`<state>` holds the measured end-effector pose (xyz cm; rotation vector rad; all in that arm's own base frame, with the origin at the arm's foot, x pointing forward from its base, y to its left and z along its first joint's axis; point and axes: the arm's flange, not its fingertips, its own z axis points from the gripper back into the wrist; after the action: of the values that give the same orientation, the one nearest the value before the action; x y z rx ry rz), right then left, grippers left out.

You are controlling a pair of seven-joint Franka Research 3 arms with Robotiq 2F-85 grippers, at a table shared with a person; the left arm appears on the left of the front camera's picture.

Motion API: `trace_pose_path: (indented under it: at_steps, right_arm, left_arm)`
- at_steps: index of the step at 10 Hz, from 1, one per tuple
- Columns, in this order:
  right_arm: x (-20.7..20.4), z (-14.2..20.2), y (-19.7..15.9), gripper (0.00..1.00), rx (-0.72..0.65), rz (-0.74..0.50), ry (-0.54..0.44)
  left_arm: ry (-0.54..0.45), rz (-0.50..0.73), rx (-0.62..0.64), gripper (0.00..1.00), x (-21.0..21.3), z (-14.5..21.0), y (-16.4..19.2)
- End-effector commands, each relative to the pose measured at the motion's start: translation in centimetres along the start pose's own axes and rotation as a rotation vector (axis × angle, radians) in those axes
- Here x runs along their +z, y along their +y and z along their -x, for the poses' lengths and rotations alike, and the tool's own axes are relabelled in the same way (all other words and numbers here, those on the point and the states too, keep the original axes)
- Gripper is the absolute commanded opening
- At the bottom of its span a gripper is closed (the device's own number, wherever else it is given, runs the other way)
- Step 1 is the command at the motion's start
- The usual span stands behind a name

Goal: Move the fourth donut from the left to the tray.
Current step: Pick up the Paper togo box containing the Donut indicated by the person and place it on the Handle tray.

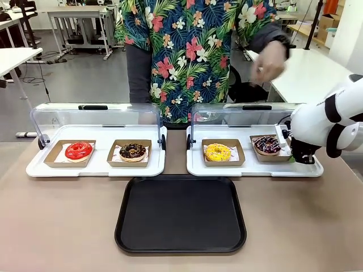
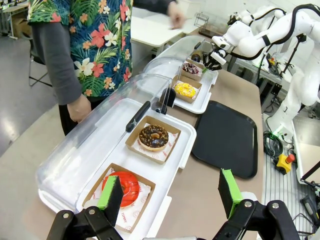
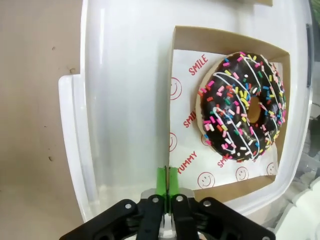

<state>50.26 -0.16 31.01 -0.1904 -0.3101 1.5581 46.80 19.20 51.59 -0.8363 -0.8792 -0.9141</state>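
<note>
Nearest: black tray (image 1: 180,214) at table centre, robot-side edge. L gripper (image 2: 170,186) hovers over the table (image 2: 200,200) just beside left white tray (image 2: 182,137), green fingers wide apart. Behind black tray, two white trays side by side, clear lids (image 1: 96,116) tipped back. 4th donut (image 1: 267,145) (choc glaze, white stripes, sprinkles) sits in its cardboard dish (image 1: 271,157) at right end of right white tray (image 1: 195,167), just right of yellow donut (image 1: 218,152). R gripper (image 1: 299,156) is at dish's right side. Its wrist cam shows pads (image 3: 172,180) pressed together, pinching dish wall near a corner, dish resting on white tray. Far side: person (image 1: 193,56) in floral shirt, one hand (image 1: 269,62) raised.
</note>
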Motion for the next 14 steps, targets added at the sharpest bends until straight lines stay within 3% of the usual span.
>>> trace_pose_path:
  at_steps: [1, 4, 8, 14]
  right_arm:
    - [-0.4, 0.3, 0.3, 0.0, 0.004, -0.009, 0.007]
    - [-0.4, 0.2, 0.3, 0.02, -0.001, -0.011, 0.002]
    - [4.5, -2.7, 2.6, 0.02, -0.067, 0.062, -0.034]
    - [11.3, -10.3, 9.2, 0.02, -0.174, 0.039, -0.063]
  left_arm:
    - [-0.004, 0.0, -0.001, 1.0, 0.1, -0.2, -0.1]
    - [-0.004, 0.0, -0.001, 1.0, 0.1, -0.2, -0.1]
    - [-0.004, 0.0, -0.001, 1.0, 0.1, -0.2, -0.1]
    - [-0.004, 0.0, -0.001, 1.0, 0.1, -0.2, -0.1]
